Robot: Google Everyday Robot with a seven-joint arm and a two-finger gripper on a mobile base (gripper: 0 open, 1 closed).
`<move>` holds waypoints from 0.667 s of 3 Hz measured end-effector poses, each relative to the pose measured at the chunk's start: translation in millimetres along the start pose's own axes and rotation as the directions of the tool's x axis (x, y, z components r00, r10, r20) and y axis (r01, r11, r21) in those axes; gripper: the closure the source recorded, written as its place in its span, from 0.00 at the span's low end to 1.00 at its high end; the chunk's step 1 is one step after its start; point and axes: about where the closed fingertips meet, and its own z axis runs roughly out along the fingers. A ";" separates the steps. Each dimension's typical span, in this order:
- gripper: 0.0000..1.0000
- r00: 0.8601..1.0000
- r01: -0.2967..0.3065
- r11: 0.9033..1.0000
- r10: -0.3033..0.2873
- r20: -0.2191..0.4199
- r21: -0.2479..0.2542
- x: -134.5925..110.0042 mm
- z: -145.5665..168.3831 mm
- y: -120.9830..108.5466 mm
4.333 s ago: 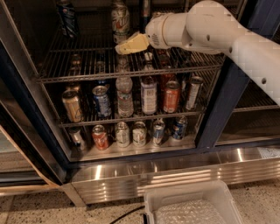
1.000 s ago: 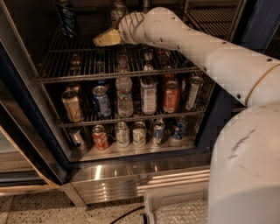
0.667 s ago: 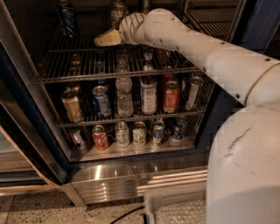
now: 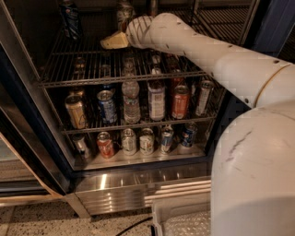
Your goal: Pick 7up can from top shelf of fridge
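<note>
The 7up can stands upright at the back of the top shelf, a grey wire rack; only its upper part shows above my wrist. My gripper reaches into the fridge over that shelf. Its yellowish tip sits just below and slightly left of the can, in front of it. Contact with the can does not show. My white arm runs from the lower right up across the fridge opening.
A dark blue can stands at the shelf's back left and a slim dark can to the right of the 7up can. The lower racks are crowded with cans and bottles. A white tray lies on the floor.
Since the earliest frame my arm has swung left and further into the fridge, bringing the gripper under the 7up can. Over the last second it has barely moved.
</note>
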 end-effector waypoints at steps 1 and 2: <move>0.00 1.000 -0.016 1.000 0.016 -0.003 0.022 5.4 2.6 -4.6; 0.18 1.000 -0.030 0.999 0.030 0.002 0.038 7.4 4.0 -7.5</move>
